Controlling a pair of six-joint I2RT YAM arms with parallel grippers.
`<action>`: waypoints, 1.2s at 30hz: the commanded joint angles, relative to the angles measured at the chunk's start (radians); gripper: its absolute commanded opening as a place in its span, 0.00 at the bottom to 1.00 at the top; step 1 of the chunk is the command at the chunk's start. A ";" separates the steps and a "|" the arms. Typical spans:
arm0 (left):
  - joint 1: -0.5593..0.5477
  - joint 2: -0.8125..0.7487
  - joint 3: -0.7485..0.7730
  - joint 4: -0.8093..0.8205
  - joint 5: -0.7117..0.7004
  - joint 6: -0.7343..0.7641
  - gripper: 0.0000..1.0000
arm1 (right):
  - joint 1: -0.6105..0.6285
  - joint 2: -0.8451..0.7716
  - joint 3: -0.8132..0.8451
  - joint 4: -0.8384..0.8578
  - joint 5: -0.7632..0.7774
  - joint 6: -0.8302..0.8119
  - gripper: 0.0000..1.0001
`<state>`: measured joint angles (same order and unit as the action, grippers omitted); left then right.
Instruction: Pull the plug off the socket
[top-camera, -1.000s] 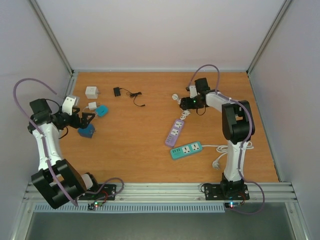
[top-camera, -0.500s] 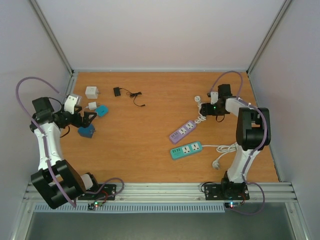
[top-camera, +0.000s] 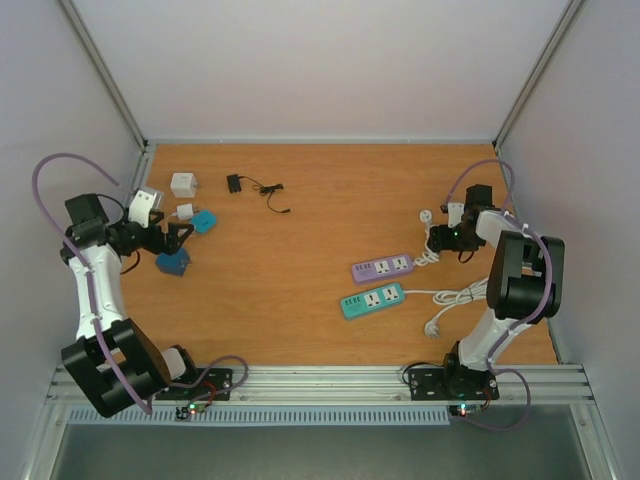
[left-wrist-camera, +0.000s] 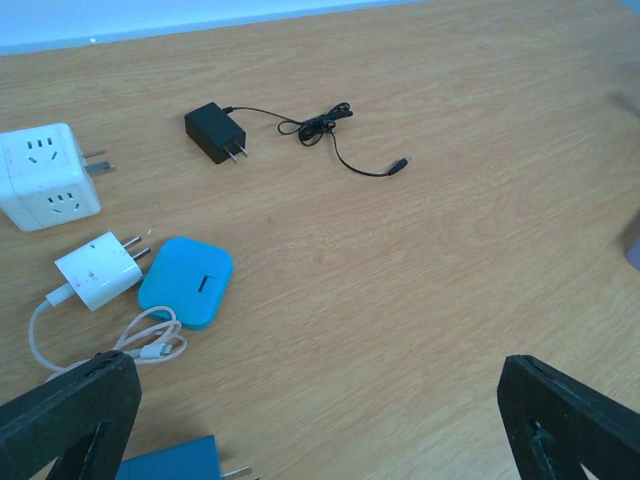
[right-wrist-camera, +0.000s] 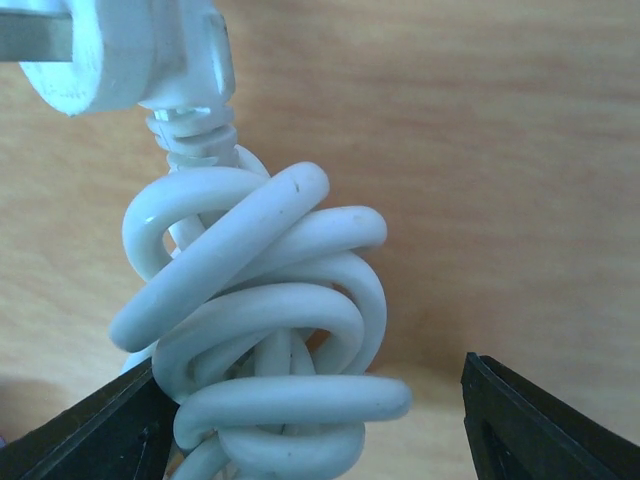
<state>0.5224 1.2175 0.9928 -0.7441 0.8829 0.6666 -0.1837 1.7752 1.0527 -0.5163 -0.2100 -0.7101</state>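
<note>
Straddled coiled white cable with the nearer right hand, unclenched.
Spotted white plastic plug just beyond it, prongs turned sideways; left hand well apart, likewise released.

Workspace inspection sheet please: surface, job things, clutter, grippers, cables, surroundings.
Surface: wooden table, no spills seen.
Job's things: purple strip and teal strip lie side by side; no plug seen in either.
Clutter: white cube, white charger, teal pad and black charger, all at far left.
Grippers: left gripper open, empty; right gripper open around cord coil.
Cables: the coil's plug is free; the teal strip's cord lies loose.
Surroundings: white walls; metal frame rails and a grey grate along the front.
</note>
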 joint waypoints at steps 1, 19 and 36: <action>-0.010 0.023 0.006 0.038 0.015 0.020 1.00 | -0.038 -0.058 -0.049 -0.086 0.045 -0.079 0.78; -0.034 0.133 0.172 -0.106 -0.138 0.052 1.00 | -0.049 -0.185 0.139 -0.245 -0.182 -0.199 0.86; -0.218 0.523 0.865 -0.412 -0.259 -0.151 1.00 | 0.032 -0.150 0.646 -0.266 -0.486 0.076 0.98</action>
<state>0.4137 1.6650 1.7294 -1.0542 0.6788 0.5896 -0.2050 1.6245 1.6661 -0.7952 -0.6163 -0.7586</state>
